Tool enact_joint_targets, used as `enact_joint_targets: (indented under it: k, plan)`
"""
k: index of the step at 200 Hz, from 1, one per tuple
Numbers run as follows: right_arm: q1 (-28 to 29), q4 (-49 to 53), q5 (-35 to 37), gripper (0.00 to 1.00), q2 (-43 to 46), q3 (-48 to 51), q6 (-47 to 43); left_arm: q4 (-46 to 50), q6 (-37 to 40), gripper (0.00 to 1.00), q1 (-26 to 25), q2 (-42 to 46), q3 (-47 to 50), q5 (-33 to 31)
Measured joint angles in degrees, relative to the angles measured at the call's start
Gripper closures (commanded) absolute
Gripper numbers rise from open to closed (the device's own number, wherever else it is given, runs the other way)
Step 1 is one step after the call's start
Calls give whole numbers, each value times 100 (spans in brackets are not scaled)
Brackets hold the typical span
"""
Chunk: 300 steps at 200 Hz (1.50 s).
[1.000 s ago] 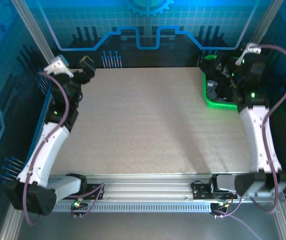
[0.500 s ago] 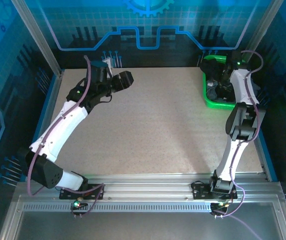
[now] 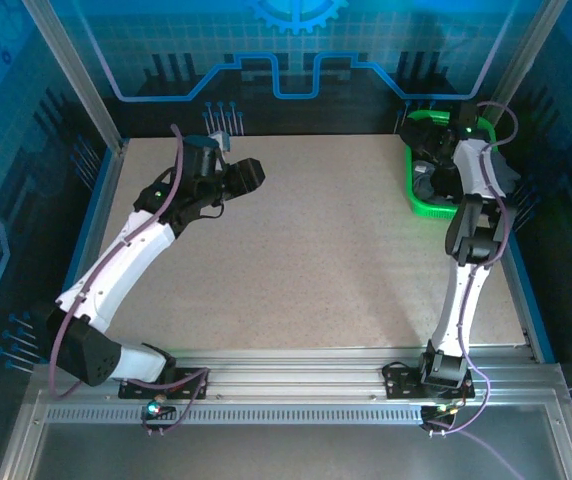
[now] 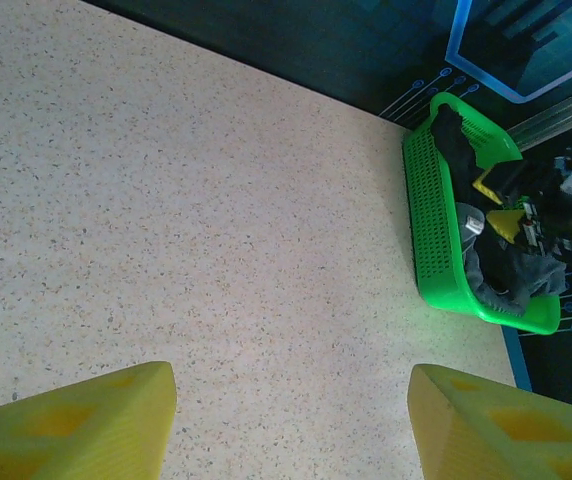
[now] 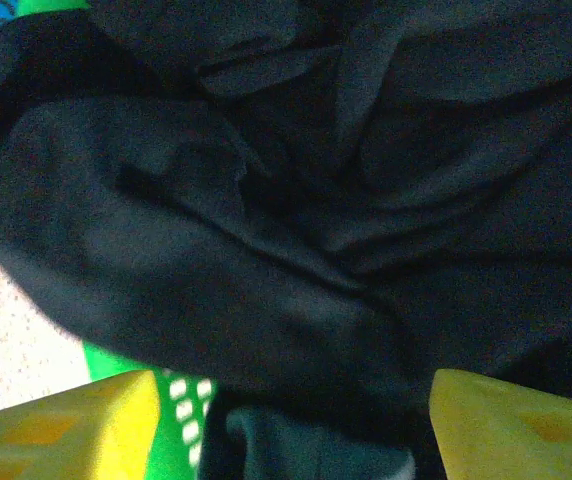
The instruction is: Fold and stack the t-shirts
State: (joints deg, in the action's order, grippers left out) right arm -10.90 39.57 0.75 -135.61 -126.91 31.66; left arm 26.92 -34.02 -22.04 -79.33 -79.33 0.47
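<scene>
- I hold the right gripper (image 5: pixel 286 425) spread over the t-shirts (image 5: pixel 296 200) bunched in the green basket (image 5: pixel 116 362), probably not yet pinching.
- The left gripper (image 4: pixel 291 420) hovers spread and empty above the table (image 4: pixel 166 200).

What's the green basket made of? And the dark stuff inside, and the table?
The green basket looks like glossy plastic, its wall full of small holes. The t-shirts inside look like soft matte cloth, all wrinkles. The table is pale and speckled, maybe laminate; hard to say.

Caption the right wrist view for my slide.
Open right claw hovers over crumpled dark t-shirts in the green basket.
</scene>
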Motion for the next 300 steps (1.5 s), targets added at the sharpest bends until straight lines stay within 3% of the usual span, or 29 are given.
enact_joint_targets:
  k: [21, 32, 52, 70, 91, 123, 177, 212, 258, 300]
  plan:
    - [-4, -20, -127, 27, -772, -929, 201, 7, 0, 38, 0, 2, -2, -15]
    - [0, -15, -160, 33, -1110, -1318, 278, 31, 0, 38, 0, 2, -2, -17]
    - [0, 13, -170, 57, -1445, -1641, 459, 74, -2, 41, 0, 0, -7, -20]
    - [-2, 42, -98, 85, -1480, -1633, 638, 142, 0, 44, 0, -2, -61, -20]
    - [-2, -280, 33, 100, -1272, -1172, 697, 153, 0, 47, 0, -2, -162, -20]
    - [63, -870, 431, 100, -339, 140, 671, 127, -17, 50, 0, -17, -190, -15]
    - [354, -1287, 1401, 100, 1836, 1200, 516, -28, -66, 54, 0, -310, -190, 136]
    - [448, -1681, 1488, 100, 3187, 2079, 835, -122, -129, 55, 0, -463, -190, 262]
    - [516, -1943, 1375, 100, 3751, 3073, 1414, -284, -236, 56, 0, -466, -190, 442]
    - [929, -1930, 1340, 100, 4291, 3182, 1370, -271, -254, 57, 0, -417, -181, 446]
